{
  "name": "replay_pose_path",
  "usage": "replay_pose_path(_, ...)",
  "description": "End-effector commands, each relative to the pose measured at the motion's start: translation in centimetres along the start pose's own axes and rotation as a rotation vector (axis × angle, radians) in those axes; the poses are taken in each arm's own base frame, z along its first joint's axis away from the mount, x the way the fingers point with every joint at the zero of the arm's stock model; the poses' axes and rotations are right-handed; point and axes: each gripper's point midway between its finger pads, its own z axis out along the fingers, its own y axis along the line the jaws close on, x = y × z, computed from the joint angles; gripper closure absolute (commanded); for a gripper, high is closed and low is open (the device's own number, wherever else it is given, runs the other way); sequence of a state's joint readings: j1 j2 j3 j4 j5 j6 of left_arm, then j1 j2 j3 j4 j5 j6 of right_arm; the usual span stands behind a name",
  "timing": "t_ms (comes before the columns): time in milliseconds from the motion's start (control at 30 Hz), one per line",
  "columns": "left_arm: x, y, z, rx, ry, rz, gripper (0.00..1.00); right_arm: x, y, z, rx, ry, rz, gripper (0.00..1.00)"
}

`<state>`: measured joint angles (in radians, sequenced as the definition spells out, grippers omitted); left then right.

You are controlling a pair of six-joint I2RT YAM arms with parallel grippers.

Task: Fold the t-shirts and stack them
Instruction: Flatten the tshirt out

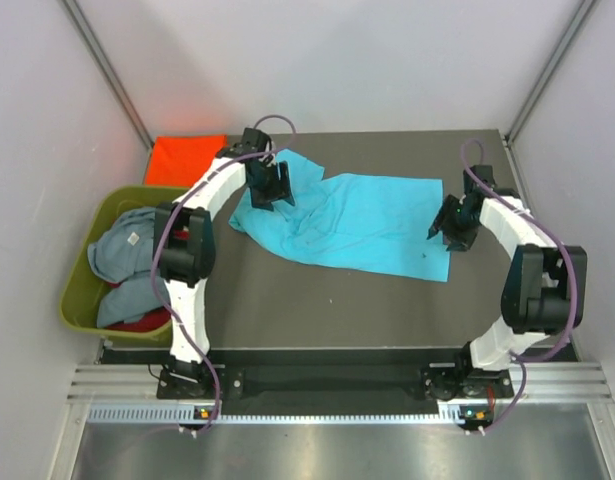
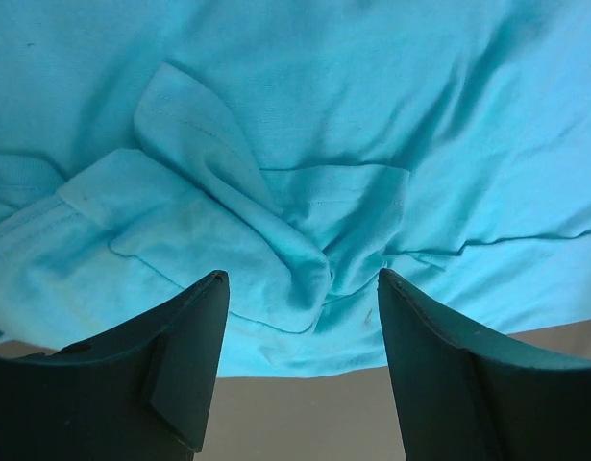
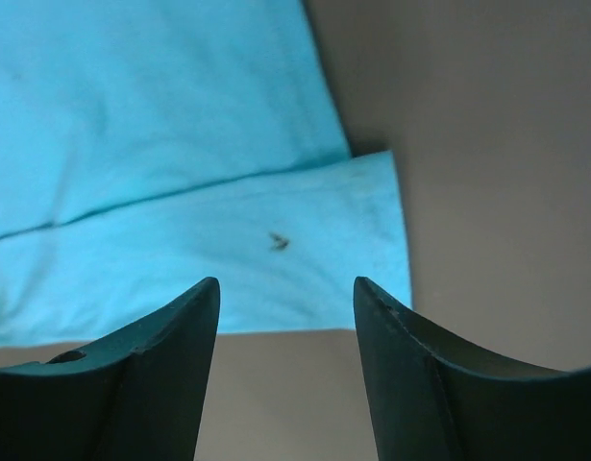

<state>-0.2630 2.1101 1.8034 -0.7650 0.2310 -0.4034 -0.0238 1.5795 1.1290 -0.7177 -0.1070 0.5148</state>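
Observation:
A bright turquoise t-shirt [image 1: 352, 222] lies spread and rumpled across the dark table [image 1: 327, 310]. My left gripper [image 1: 272, 192] hovers over the shirt's left end, open. In the left wrist view its fingers [image 2: 194, 327] frame a bunched fold of the turquoise cloth [image 2: 276, 240], with nothing between them. My right gripper [image 1: 439, 228] is open at the shirt's right edge, above a flat corner of the cloth [image 3: 305, 240]. An orange-red t-shirt [image 1: 185, 158] lies folded at the back left. Grey-blue cloth [image 1: 122, 250] and red cloth [image 1: 144, 323] sit in the tub.
An olive-green plastic tub [image 1: 82, 305] stands on the table's left side. White walls close in the back and both sides. Bare table [image 3: 487, 144] shows to the right of the shirt and along the front, near the arm bases.

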Motion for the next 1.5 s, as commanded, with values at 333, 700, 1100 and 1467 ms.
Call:
replay_pose_path(333,3.2,0.0,1.5,0.024,0.084,0.006,0.42,-4.8,-4.1,4.7,0.151,-0.030,0.030,0.51)
replay_pose_path(700,2.6,-0.8,1.1,0.049,0.084,0.002,0.48,-4.6,-4.8,6.4,0.132,-0.008,0.053,0.74)
replay_pose_path(1100,2.6,-0.8,0.0,0.037,0.068,0.005,0.46,-3.3,-4.4,5.7,0.096,0.018,0.043,0.71)
replay_pose_path(1467,3.5,-0.3,-0.4,0.026,0.071,0.004,0.46,-2.1,-4.5,5.8,0.071,0.049,0.008,0.71)
